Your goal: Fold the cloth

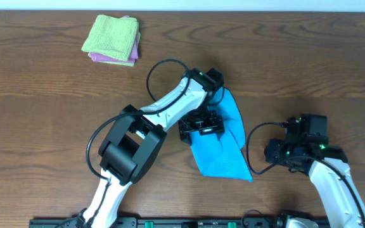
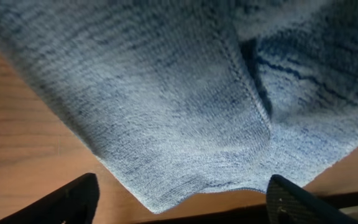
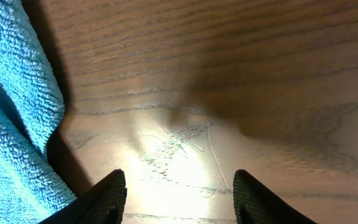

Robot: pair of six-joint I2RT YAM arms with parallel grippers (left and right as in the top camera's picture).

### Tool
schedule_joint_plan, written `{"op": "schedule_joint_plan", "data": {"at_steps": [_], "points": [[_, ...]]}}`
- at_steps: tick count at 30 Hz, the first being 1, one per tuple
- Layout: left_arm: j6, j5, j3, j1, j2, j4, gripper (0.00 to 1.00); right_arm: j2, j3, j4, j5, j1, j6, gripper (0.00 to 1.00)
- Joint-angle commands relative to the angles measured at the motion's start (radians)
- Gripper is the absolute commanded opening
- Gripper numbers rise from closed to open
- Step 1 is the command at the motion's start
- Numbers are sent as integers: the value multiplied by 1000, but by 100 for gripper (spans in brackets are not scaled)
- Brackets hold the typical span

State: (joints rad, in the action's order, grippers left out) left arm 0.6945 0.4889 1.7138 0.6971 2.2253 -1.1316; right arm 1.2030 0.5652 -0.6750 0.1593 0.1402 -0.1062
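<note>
Now, the cloth (image 1: 224,142): it lies on the table (image 1: 43,95), right of the middle, between the two arms, as a long blue shape with one layer folded over another.
Cloth in left wrist view: the cloth (image 2: 166,106) fills most of the picture, and a stitched hem runs across it.
Left tool (image 1: 201,125): it stands over the left edge of the cloth with its fingers (image 2: 73,199) wide apart. Nothing is pinched between them.
Right tool (image 1: 281,152): it is just beside the right side of the cloth, not touching it. Its fingers (image 3: 104,199) are apart, with only bare table between them.
Far left corner: a lime-green cloth (image 1: 111,33) lies folded on a pink-purple cloth (image 1: 109,59), well apart from the arms.
</note>
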Motion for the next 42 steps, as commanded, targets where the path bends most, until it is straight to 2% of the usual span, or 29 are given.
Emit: {"op": "schedule_joint_plan", "data": {"at_steps": [1,6,11,14,15,16,18,19,20,26,29,34,42], "points": [[28,-34,4,-3,28,8,82,-10,-5,3,-6,-1,-13,56],[54,-60,4,-3,31,34,87,-10,-5,3,-6,-1,-13,56],[54,-45,4,-3,68,23,85,-10,-5,3,-6,-1,-13,56],[53,-26,4,-4,86,11,66,-10,-5,2,-6,-1,-13,55],[53,-27,4,-4,87,10,65,-10,-5,2,-6,-1,-13,55],[53,-26,4,-4,87,11,59,-10,-5,2,-6,-1,-13,55],[53,-24,4,-4,87,11,22,-10,-5,2,-6,-2,-13,55],[53,-24,4,-4,87,10,9,-10,-5,2,-6,-2,-13,55],[53,-24,4,-4,87,10,6,-10,-5,2,-6,-1,-13,55],[31,-6,4,-17,85,-29,6,-10,-5,2,-6,-2,-13,56],[-35,32,5,-40,78,-120,6,-10,-5,2,-6,-2,-13,56],[-88,-21,5,-89,69,-326,6,-10,-5,2,27,-2,-12,56],[-98,10,5,-129,69,-274,6,-10,-14,-34,390,-3,14,57]]}}
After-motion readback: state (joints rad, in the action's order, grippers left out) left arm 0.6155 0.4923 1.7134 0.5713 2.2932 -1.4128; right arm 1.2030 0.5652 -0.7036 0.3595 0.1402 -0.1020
